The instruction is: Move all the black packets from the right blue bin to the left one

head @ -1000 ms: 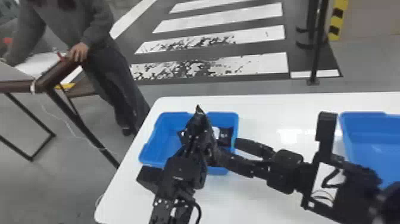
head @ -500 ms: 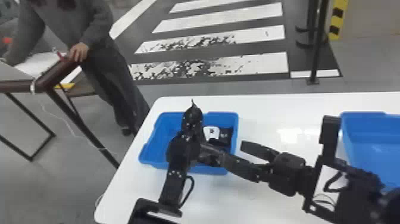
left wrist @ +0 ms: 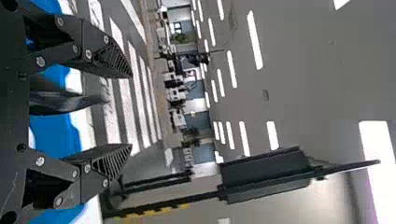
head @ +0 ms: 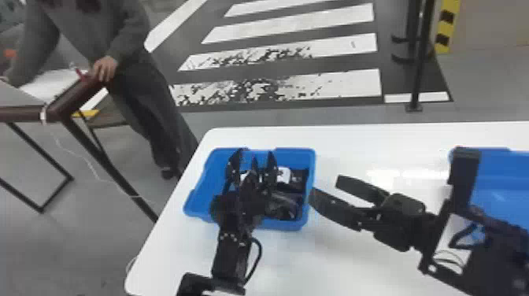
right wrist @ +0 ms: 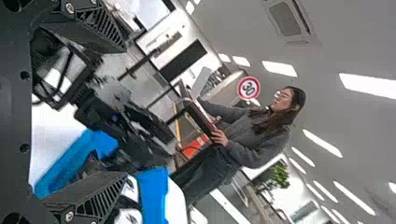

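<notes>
Bright room, folks, daylight-white strip lamps (left wrist: 254, 39) burning overhead in left wrist view, biggest panel (left wrist: 373, 140) blown out to flat white near edge. Ceiling (left wrist: 289, 79) itself duller grey. More lamps glaring in right wrist view, longest one (right wrist: 369, 85) stark white. Head view now: counter (head: 334, 256) gleaming, hot white glare patches just beside right blue bin (head: 496, 149), pale glint inside it. Floor (head: 334, 118) grey, far dimmer than counter. And there, right wrist view, dark left arm (right wrist: 135, 126) smeared, edges streaky, detail lost!
</notes>
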Controlling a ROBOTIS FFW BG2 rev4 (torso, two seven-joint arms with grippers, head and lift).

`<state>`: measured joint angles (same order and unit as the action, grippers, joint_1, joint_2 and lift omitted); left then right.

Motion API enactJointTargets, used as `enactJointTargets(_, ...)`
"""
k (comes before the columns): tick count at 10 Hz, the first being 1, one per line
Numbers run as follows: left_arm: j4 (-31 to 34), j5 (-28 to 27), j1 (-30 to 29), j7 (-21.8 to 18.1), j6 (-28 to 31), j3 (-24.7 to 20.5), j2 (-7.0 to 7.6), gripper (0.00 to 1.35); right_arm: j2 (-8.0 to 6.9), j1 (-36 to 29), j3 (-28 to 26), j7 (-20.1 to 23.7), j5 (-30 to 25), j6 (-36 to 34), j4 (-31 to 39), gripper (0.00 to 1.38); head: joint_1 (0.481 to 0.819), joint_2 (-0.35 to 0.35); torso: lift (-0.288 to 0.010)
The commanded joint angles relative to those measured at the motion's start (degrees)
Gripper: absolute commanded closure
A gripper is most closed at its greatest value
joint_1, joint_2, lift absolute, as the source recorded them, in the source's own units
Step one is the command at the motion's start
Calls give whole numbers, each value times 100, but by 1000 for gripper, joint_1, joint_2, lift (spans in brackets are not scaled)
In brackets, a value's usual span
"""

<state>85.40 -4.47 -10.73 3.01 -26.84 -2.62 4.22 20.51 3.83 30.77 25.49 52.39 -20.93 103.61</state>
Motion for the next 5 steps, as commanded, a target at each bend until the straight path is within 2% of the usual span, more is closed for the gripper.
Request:
enactJointTargets(1,327,1213,-221,-161,-607,410,17,15,-109,-424,-838,0,-806,111,348,94,695,350,-140)
enactJointTargets(2,959,1727,-544,-248,-593,627,9,15,-223,-762,-1512,0,-1480,153,671,93,695,350,-140)
enactJointTargets(4,1902,2424,-1163,-618,-481,787,-27,15,-408,-1535,-2780,0,-2634,252,1431,93,695,252,-140)
enactJointTargets(5,2422,2401,-1571,-723,-242,719,-79,15,-460,-1971,-3271,0,-3056,462,1895,93,695,176,-140)
